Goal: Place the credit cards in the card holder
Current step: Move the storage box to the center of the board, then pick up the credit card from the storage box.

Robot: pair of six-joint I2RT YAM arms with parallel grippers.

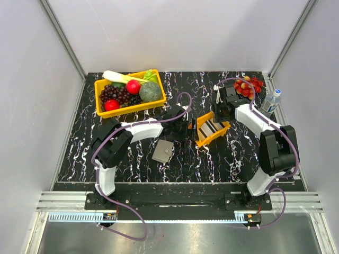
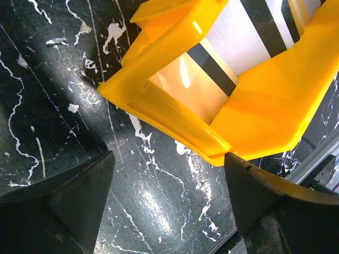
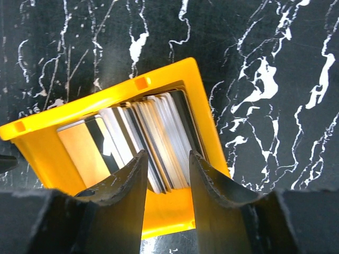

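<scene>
Overhead, a yellow bin [image 1: 132,109] of fruit and vegetables sits far left on the black, white-veined surface [image 1: 212,164]. Nearer and to its right, the card holder [image 1: 162,151] lies flat, taupe-grey side up, apart from both arms. The left jaws hang released just left of the small orange tray [image 1: 204,140]. Only the left wrist view shows them spread wide with nothing gripped, the tray's corner just ahead. The credit cards [image 1: 210,126] stand on edge, packed inside that tray. The right wrist view alone shows the right jaws half-closed astride several cards mid-stack; whether they actually pinch them I cannot tell. Far right lie a cluster of red fruit [image 1: 248,86] and a water bottle [image 1: 270,102]. Pale walls [image 1: 185,32] with metal rails enclose the surface.
</scene>
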